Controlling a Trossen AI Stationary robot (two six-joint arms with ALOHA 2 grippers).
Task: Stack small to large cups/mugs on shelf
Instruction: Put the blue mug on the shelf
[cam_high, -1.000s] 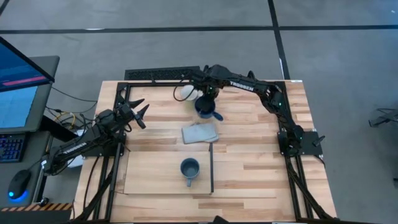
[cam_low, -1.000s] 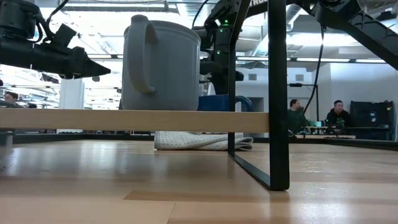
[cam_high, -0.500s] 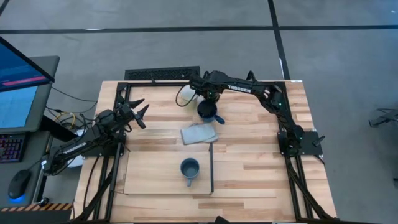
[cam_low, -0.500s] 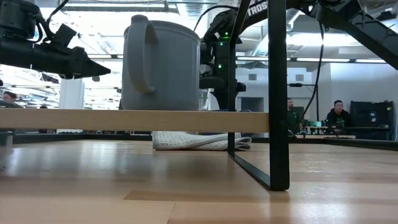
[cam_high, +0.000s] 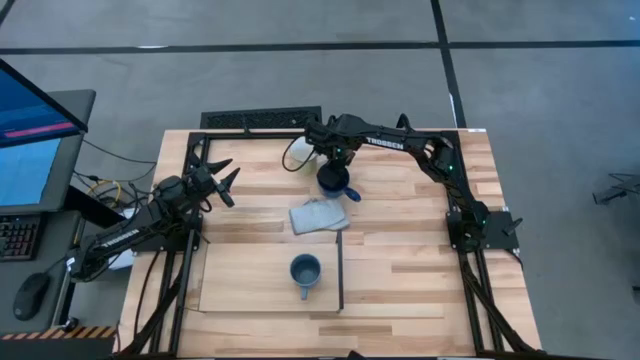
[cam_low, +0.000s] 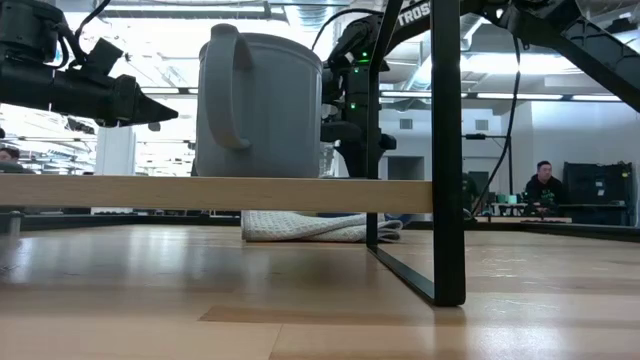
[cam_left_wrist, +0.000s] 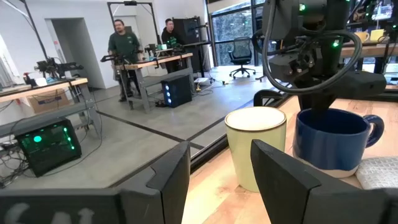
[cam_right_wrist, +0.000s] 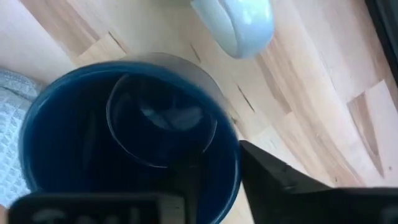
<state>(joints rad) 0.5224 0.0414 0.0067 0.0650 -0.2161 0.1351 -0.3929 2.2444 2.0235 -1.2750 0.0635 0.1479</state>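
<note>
The dark navy mug (cam_high: 335, 182) is upright at the table's far middle, beside the cream-white mug (cam_high: 298, 155), which stands on its base on the tabletop. My right gripper (cam_high: 335, 166) is above the navy mug and opening. The small slate grey-blue mug (cam_high: 305, 272) stands on the pale plywood shelf (cam_high: 240, 285), filling the low view (cam_low: 260, 105). My left gripper (cam_high: 221, 182) is open and empty near the table's left edge, its fingers (cam_left_wrist: 283, 177) pointing toward both far mugs. My right gripper is at the navy mug's rim wall (cam_right_wrist: 231, 155), on the far side, away from the handle (cam_high: 350, 194). One finger (cam_right_wrist: 186, 186) is inside the mug and one (cam_right_wrist: 270, 177) outside. The fingers point down from above. The mug is upright; whether its base touches the table I cannot tell.
A grey folded cloth (cam_high: 318, 215) lies just on the near side of the navy mug, between it and the shelf. The shelf's black strip (cam_high: 341, 270) runs along its right edge. Black frame rails border the table. People stand in the room beyond (cam_left_wrist: 124, 46).
My right gripper has gone down and slightly toward the near edge with the navy mug, which showed above the shelf board in the low view and is now hidden behind it. The cloth has shifted a little toward the table's left.
</note>
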